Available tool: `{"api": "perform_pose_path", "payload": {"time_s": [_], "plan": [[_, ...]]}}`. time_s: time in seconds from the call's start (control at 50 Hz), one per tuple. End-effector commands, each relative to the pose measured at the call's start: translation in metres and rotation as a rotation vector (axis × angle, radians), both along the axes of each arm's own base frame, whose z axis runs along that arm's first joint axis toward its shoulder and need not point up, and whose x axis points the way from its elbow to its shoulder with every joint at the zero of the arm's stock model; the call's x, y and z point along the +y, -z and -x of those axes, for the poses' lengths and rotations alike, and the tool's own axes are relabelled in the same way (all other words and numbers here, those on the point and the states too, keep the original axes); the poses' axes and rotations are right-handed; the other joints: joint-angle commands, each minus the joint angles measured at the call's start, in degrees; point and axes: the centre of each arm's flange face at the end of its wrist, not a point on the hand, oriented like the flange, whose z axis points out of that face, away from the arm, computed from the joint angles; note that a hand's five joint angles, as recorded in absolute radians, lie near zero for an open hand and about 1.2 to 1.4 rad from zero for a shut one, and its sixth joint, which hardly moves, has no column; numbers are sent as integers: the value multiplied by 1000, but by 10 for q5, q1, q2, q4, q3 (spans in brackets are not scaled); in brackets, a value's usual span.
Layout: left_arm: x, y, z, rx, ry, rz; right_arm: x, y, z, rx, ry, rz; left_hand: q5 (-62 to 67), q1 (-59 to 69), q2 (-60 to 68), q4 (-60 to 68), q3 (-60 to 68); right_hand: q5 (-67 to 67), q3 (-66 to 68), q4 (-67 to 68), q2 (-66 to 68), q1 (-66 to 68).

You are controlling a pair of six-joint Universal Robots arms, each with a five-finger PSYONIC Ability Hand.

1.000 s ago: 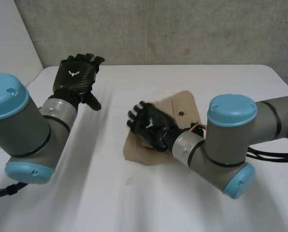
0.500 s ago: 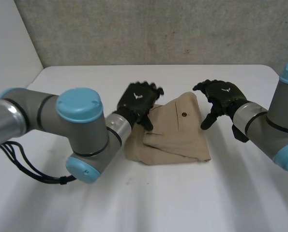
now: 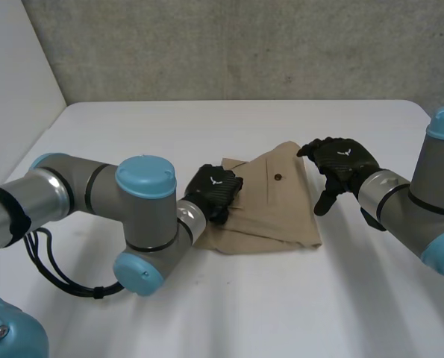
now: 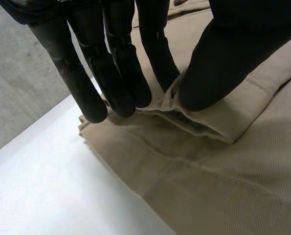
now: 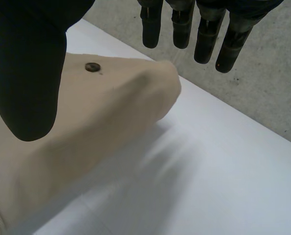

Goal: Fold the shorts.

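Note:
The tan shorts [image 3: 270, 209] lie folded in the middle of the white table [image 3: 229, 313], with a small dark button [image 3: 279, 178] on top. My left hand [image 3: 216, 190] rests on their left edge. In the left wrist view its fingers [image 4: 121, 83] and thumb pinch a rolled layer of the shorts [image 4: 223, 186] at that edge. My right hand [image 3: 342, 165] hovers open just off the shorts' right side, near the far corner. In the right wrist view its thumb [image 5: 28, 73] hangs over the shorts [image 5: 96, 122] by the button [image 5: 92, 67], with the straight fingers [image 5: 184, 27] spread above the table.
A grey wall [image 3: 244, 45] runs behind the table's far edge. Bare white tabletop [image 5: 223, 176] lies to the right of the shorts and in front of them. My left forearm [image 3: 143, 216] stretches across the table's left half.
My left hand swung in from the far left, came down on the shorts' left edge and closed on a layer. My right hand moved from over the shorts to their right.

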Motion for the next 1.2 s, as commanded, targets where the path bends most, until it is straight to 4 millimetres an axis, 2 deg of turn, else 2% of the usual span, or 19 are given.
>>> {"api": "perform_pose_path", "payload": {"time_s": [0.02,0.12,0.2,0.34,0.42,0.5,0.58,0.6,0.68,0.76,0.9,0.96,1.0,1.14,1.2], "plan": [[1,-13,-5,-11,-81,34,-4,-10,-2,-17,-1,22,159,171,138,133,139,-29,-17,-28,-20,-9],[10,-43,-11,-38,-69,118,5,-27,-19,-21,-49,-5,159,171,138,133,139,-29,-17,-28,-20,-9],[16,-52,-19,-111,-55,183,7,-29,-32,-33,-76,-56,159,171,138,133,139,-29,-17,-28,-20,-9],[24,-53,-27,-193,-37,226,-1,-22,-41,-67,-74,-128,159,171,138,133,139,-29,-17,-28,-20,-9],[27,-45,-31,-222,-32,210,-5,-10,-52,-61,-85,-139,159,171,138,133,139,-29,-17,-28,-20,-9],[28,-36,-34,-242,-32,189,-7,7,-61,-46,-97,-157,107,119,86,81,87,-29,-17,-28,-20,-9],[28,-24,-33,-263,-26,173,-13,25,-64,-28,-82,-176,-86,-74,-107,-112,-105,-29,-17,-28,-20,-9],[27,-24,-32,-261,-27,177,-16,33,-64,-16,-69,-183,-231,-219,-253,-257,-251,-29,-17,-28,-20,-9],[18,-39,-26,-205,-44,235,-21,51,-62,35,-43,-185,-377,-365,-398,-403,-397,-29,-17,-28,-20,-9],[6,-55,-21,-137,-78,306,-20,60,-62,98,-60,-170,-470,-458,-491,-496,-489,-29,-17,-28,-20,-9],[-7,-70,-9,12,-81,295,-17,63,-61,117,-73,-171,-498,-487,-520,-524,-518,-29,-17,-28,-20,-9],[-8,-60,-5,51,-56,229,-15,64,-61,117,-73,-176,-498,-487,-520,-524,-518,-29,-17,-28,-20,-9],[-8,-47,-2,55,-33,157,-15,63,-61,117,-73,-176,-498,-487,-520,-524,-518,-29,-17,-28,-20,-9],[-12,-20,2,0,-19,39,-13,62,-62,117,-78,-176,-498,-487,-520,-524,-518,-29,-17,-28,-20,-9],[-14,-14,1,-25,-22,12,-12,63,-62,119,-78,-179,-493,-482,-515,-519,-513,-29,-17,-28,-20,-9]]}}
